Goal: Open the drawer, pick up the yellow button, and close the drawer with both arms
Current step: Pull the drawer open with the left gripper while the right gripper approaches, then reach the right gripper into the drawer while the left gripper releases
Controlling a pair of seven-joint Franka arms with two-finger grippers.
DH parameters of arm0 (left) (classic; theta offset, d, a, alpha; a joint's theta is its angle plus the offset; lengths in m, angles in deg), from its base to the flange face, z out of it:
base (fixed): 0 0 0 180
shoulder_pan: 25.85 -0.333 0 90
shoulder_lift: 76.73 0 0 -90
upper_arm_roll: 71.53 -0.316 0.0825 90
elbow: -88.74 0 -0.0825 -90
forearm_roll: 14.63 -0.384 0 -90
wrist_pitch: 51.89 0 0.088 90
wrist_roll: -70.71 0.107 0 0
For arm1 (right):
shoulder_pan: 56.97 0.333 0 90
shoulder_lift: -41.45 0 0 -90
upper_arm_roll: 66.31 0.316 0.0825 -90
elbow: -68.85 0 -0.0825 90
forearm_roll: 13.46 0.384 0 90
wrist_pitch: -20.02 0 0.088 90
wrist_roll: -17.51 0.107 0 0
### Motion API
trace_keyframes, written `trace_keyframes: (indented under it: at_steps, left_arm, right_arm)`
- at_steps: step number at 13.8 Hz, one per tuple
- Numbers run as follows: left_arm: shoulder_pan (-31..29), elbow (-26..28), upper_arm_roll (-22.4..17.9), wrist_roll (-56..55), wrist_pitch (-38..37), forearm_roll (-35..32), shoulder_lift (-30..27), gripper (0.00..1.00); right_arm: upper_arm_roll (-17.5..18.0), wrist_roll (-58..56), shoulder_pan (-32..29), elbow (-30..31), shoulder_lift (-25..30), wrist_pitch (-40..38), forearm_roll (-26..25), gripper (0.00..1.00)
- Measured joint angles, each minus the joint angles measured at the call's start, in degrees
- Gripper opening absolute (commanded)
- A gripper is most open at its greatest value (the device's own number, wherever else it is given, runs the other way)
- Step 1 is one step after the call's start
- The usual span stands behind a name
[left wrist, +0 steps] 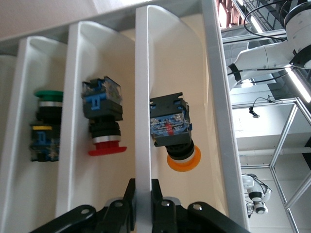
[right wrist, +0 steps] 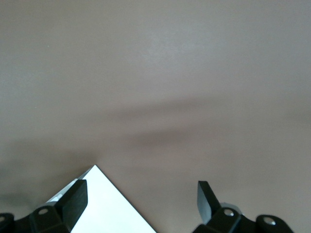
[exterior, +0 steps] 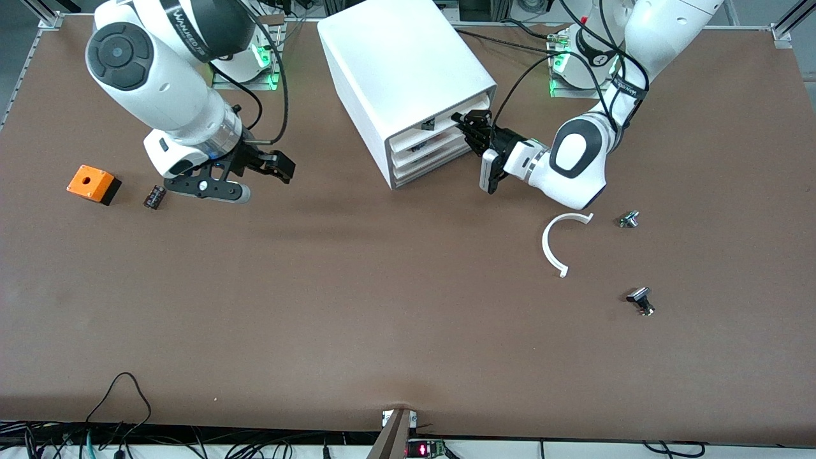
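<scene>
- A brown bench (exterior: 357, 306) fills the front view, with dark cables trailing along the edge nearest the front camera.
- Nearest the front camera, toward the left arm's end, a small black-and-silver part (exterior: 641, 300) lies alone.
- Farther from the camera, a white curved strip (exterior: 553, 245) lies beside a second small silver part (exterior: 629, 219).
- Toward the right arm's end, an orange cube (exterior: 93, 183) with a hole sits near a small dark part (exterior: 154, 196).
- The right pincer (exterior: 255, 172) hangs over bare bench beside that dark part, fingers spread and holding nothing; this arm is moving.
- The left pincer (exterior: 470, 127) is at the cabinet's front, clenched on the front wall of the drawer (left wrist: 143, 97).
- In the left wrist view the drawer's inside shows, and the button (left wrist: 174, 131) with its orange cap lies in it.
- The two lower drawers hold a red-capped button (left wrist: 103, 119) and a green-capped button (left wrist: 47, 124).
- The white cabinet (exterior: 401, 70) stands farthest from the camera, near the arms' bases.
</scene>
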Motion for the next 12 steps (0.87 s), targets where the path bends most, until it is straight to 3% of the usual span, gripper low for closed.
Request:
trace_keyframes:
  at_steps: [5, 6, 12]
  left_arm:
    - [-1.84, -9.68, -6.21, -5.03, -0.79, -8.33, 1.18, 0.0]
    - [-2.48, -11.35, -6.6, -5.55, -1.17, -9.25, 1.97, 0.99]
    - [-3.12, -15.42, -7.08, -8.77, -0.29, -11.57, 4.69, 1.0]
  right_arm:
    - [0.0, 2.92, 2.01, -3.76, -3.07, 0.07, 0.0, 1.0]
    - [0.01, 3.3, 2.52, -4.6, -3.85, 0.12, 0.0, 1.0]
    - [0.01, 6.58, 6.68, -12.5, -8.65, 0.68, 0.0, 1.0]
